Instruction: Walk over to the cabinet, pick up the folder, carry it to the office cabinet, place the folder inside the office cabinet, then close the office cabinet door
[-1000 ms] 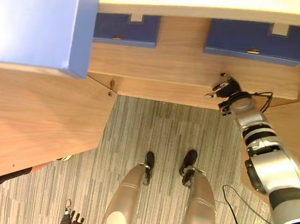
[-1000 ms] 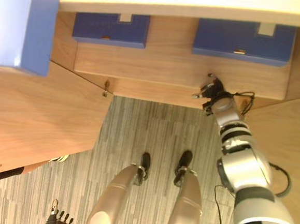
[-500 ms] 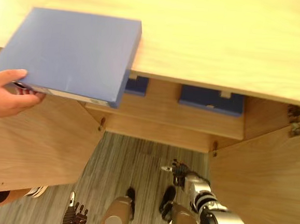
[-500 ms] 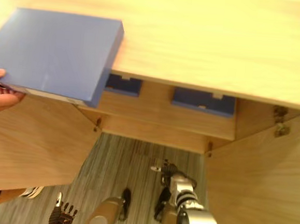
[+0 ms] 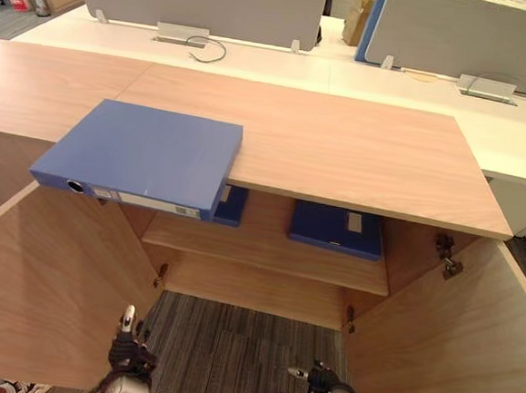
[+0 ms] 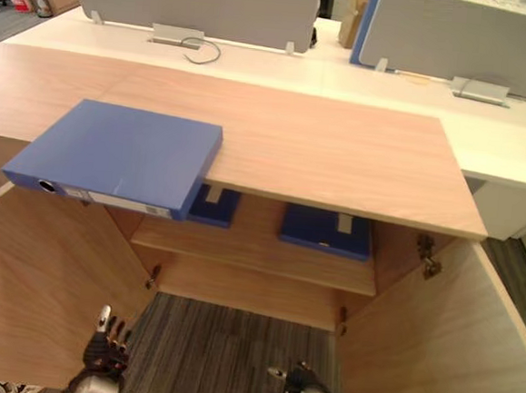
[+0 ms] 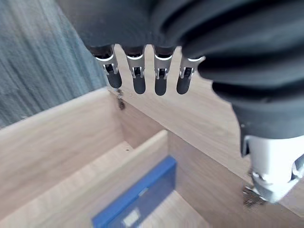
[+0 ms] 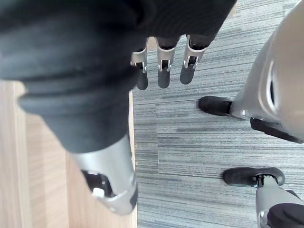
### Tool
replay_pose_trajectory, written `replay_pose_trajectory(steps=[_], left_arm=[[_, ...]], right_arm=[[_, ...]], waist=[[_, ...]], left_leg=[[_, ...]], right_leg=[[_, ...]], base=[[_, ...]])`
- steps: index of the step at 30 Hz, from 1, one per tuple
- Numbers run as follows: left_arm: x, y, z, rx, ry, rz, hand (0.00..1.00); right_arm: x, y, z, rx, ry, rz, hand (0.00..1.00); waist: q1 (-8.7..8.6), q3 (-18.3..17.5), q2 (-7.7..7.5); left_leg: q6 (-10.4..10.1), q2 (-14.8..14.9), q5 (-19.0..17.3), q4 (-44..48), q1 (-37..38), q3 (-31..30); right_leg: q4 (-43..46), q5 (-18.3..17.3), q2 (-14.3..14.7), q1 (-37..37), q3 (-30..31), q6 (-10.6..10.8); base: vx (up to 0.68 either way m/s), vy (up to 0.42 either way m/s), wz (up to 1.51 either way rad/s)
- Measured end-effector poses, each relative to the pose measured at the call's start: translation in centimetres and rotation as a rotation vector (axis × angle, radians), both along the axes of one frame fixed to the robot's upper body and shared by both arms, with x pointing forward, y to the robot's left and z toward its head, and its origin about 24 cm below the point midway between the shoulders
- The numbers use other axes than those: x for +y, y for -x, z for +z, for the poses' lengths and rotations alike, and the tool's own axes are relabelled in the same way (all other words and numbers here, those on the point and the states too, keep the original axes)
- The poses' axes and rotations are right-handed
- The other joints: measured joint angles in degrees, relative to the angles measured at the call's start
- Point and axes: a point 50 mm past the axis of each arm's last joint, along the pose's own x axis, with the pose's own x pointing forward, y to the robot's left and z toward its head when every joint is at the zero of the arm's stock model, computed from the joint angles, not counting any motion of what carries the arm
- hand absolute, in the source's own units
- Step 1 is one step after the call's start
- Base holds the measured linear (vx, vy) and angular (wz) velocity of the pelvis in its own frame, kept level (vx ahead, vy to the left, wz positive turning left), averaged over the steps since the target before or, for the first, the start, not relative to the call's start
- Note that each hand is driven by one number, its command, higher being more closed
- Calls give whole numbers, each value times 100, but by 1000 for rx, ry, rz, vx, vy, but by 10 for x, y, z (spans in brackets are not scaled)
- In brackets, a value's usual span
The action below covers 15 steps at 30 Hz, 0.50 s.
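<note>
A: Where is the folder?

B: The blue folder (image 5: 143, 155) lies flat on top of the cabinet (image 5: 357, 158), toward its left end. Its spine and one corner hang out past the front edge. Both hands are well apart from it.

A: And the cabinet?

B: It is open. The left door (image 5: 45, 298) and the right door (image 5: 442, 347) are both swung wide toward the robot. Inside, a shelf (image 5: 268, 251) carries two blue binders lying flat. One binder (image 5: 333, 229) sits right of the middle, and the other binder (image 5: 230, 205) is partly hidden under the overhanging folder.

A: The hands?

B: Both are low, over the striped carpet (image 5: 233, 340) in front of the opening. The left hand (image 5: 126, 354) is beside the left door. In its wrist view the fingers (image 7: 137, 78) are straight and hold nothing, and the shelf with one binder shows past them. The right hand (image 5: 319, 383) is nearer the right door, and its fingers (image 8: 163, 71) are also straight and empty above the carpet.

A: Behind the cabinet?

B: A white desk (image 5: 255, 61) runs along its back, and grey panels (image 5: 196, 0) stand upright on it.
</note>
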Motion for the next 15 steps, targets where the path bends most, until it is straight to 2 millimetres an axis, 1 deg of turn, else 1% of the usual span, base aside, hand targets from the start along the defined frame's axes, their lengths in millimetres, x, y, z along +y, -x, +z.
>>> replay_pose_trajectory(steps=[2,3,4,5,6,7,8,9,11,12,13,15], left_arm=[[6,-2,9,-38,-24,30,0],[13,-4,21,-96,-33,82,0],[16,-5,27,-125,-39,103,0],[21,-9,40,-190,-56,134,0],[22,-11,47,-220,-66,148,0],[26,-13,59,-269,-85,187,0],[30,-13,69,-302,-108,210,0],[33,-16,87,-354,-166,230,0],[34,-18,103,-398,-220,234,0],[35,-18,113,-414,-276,232,0],[36,-17,117,-422,-296,234,0],[40,-13,133,-445,-369,259,0]], right_arm=[[1,1,0,-4,-6,-33,0],[3,3,-1,-12,-22,-64,0],[5,4,-1,-11,-30,-77,0],[6,8,-3,0,-43,-107,0],[6,11,-4,10,-47,-116,0],[6,17,-6,28,-57,-149,0],[6,21,-7,40,-60,-159,0],[7,27,-9,56,-72,-186,0],[7,31,-10,66,-72,-188,0],[7,33,-10,69,-73,-191,0],[7,33,-10,70,-73,-192,0],[7,33,-10,67,-74,-198,0]], waist=[[35,-22,-59],[48,-68,-148],[51,-73,-188],[80,-71,-273],[118,-75,-308],[184,-65,-339],[215,-58,-337],[265,-62,-345],[326,-57,-343],[331,-56,-340],[339,-54,-343],[355,-48,-348]], left_leg=[[1,-5,1,-16,78,-41],[0,-9,0,24,54,-85],[0,-14,0,37,38,-133],[1,-27,-4,89,-12,-242],[0,-28,-18,129,-36,-281],[4,-28,-54,201,-45,-322],[6,-28,-107,275,-74,-366],[30,-35,-180,438,-175,-475],[37,-42,-227,573,-269,-549],[41,-52,-247,661,-341,-628],[36,-56,-252,680,-358,-649],[86,-97,-302,744,-434,-793]], right_leg=[[-47,0,4,108,-40,3],[-67,-1,7,130,-76,4],[-79,-1,7,149,-115,4],[-91,-1,2,180,-189,4],[-91,-1,3,188,-199,4],[-92,-4,6,236,-227,9],[-90,-14,6,275,-272,22],[-77,-22,8,286,-336,32],[-64,-23,6,285,-400,32],[-45,-28,1,287,-493,35],[-36,-28,-2,287,-515,35],[-22,-36,-28,295,-637,45]], base=[[40,7,18],[10,16,13],[1,9,33],[-13,-3,34],[-29,10,34],[-36,16,21],[-73,30,28],[-70,23,26],[-76,21,25],[-61,12,26],[-76,16,25],[-53,16,24]])
